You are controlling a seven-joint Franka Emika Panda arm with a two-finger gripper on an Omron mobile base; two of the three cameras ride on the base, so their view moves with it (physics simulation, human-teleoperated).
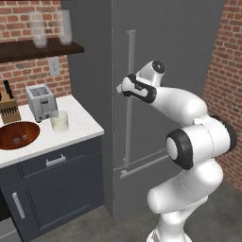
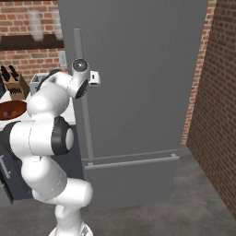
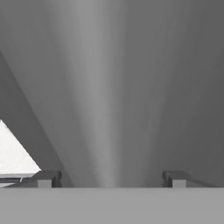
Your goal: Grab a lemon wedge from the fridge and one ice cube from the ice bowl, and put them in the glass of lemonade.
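Note:
The dark-grey fridge (image 1: 179, 47) (image 2: 138, 69) stands with its door shut, so the lemon wedge is hidden. My gripper (image 1: 124, 89) (image 2: 94, 78) (image 3: 109, 178) is at the long light-grey bar handle (image 1: 129, 118) (image 2: 85, 124). It is open, and in the hand view the bar (image 3: 103, 109) runs between the two spread fingertips (image 3: 47, 178) without touching them. On the counter to the left sit the reddish-brown ice bowl (image 1: 18, 134) (image 2: 11, 110), holding pale ice cubes (image 1: 19, 139), and the glass of lemonade (image 1: 60, 121).
A toaster (image 1: 41, 101) and a knife block (image 1: 8, 109) stand at the back of the white counter (image 1: 82, 123). Tall frosted glasses (image 1: 38, 28) rest on a dark shelf above. A brick wall (image 2: 212, 115) closes the right side of the fridge.

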